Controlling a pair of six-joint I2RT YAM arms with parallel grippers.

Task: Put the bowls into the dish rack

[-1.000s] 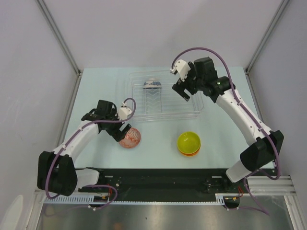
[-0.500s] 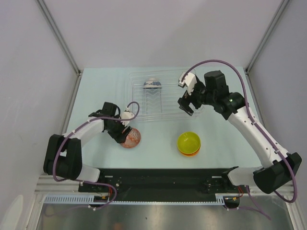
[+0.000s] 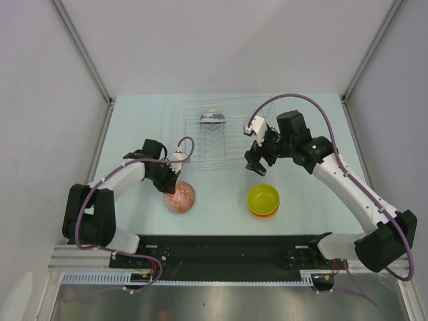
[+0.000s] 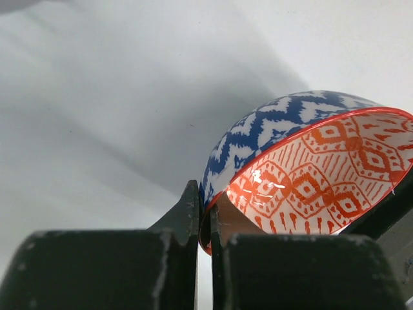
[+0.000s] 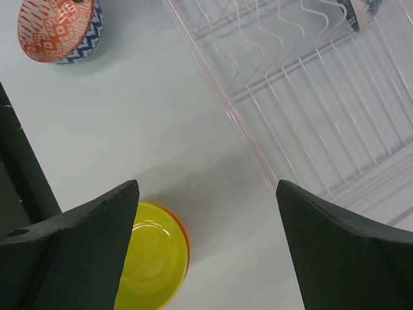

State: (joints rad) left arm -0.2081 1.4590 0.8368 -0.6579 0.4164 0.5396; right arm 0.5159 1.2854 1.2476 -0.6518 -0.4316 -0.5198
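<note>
Slippage risk: my left gripper [image 4: 203, 218] pinches only the thin rim of the tilted patterned bowl [image 4: 303, 174], near-left of the dish rack [image 3: 221, 162], so lifting could let it pivot or drop; my right gripper [image 5: 206, 187] stands spread.

The left gripper [image 4: 203, 208] is closing onto the rim of the patterned bowl [image 4: 303, 161]. A second ago its fingers stood wide; now they are pinching the rim, and the bowl is shifting a little toward the near edge. The right gripper [image 3: 256, 159] is swinging back off the dish rack [image 3: 200, 162] and coming down near the yellow-green bowl [image 3: 263, 196].
</note>
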